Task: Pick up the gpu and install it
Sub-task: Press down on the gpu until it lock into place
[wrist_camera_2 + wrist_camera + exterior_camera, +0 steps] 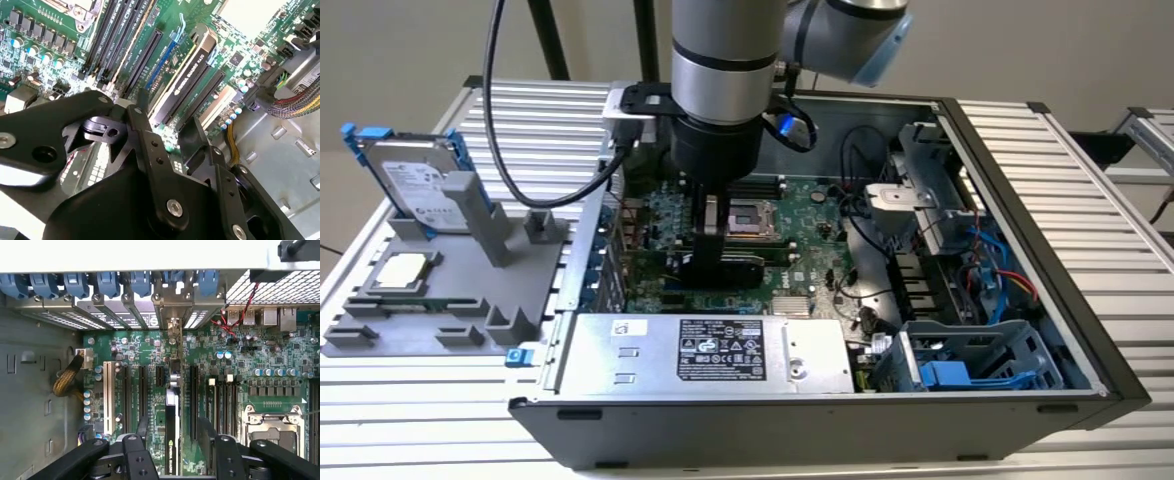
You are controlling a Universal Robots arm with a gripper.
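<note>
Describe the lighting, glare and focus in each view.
Exterior view: even, soft light, mild sheen on the arm above the gripper. Second wrist view: the gpu and motherboard sharp, near gripper links soft, overexposed white patches. First wrist view: evenly lit, blown-out white band along one edge, the gpu edge-on and crisp.

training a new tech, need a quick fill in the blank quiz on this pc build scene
1. The gpu stands on edge in a slot on the green ____.
2. The gripper is inside the open computer ____.
3. On the grey holder, the silver hard drive has ____ tabs.

Missing words: motherboard; case; blue
</note>
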